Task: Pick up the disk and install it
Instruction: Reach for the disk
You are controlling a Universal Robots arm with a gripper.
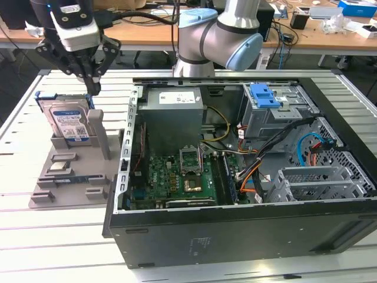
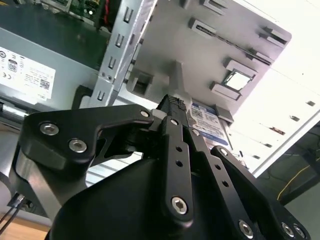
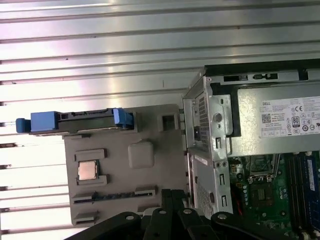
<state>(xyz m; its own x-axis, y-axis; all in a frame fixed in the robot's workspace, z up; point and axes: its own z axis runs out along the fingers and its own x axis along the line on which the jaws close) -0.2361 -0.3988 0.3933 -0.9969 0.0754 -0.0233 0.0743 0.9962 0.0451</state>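
The disk (image 1: 68,121) is a silver drive with a white-and-blue label and a blue frame. It stands on edge in a slot of the grey holder tray (image 1: 76,177), at the exterior view's left. My gripper (image 1: 92,86) hangs just above the disk's upper corner on the case side, apart from it, with fingers together and nothing between them. In the first wrist view the disk (image 3: 75,121) appears edge-on beyond the fingertips (image 3: 172,196). In the second wrist view the closed fingers (image 2: 175,107) point at the disk's label (image 2: 207,120).
The open black computer case (image 1: 235,236) lies right of the tray, with a grey power supply (image 1: 174,109), motherboard (image 1: 177,177), loose cables and a blue latch piece (image 1: 264,95) on the drive bay. A CPU chip (image 3: 88,171) sits on the tray. The arm's base (image 1: 218,41) stands behind the case.
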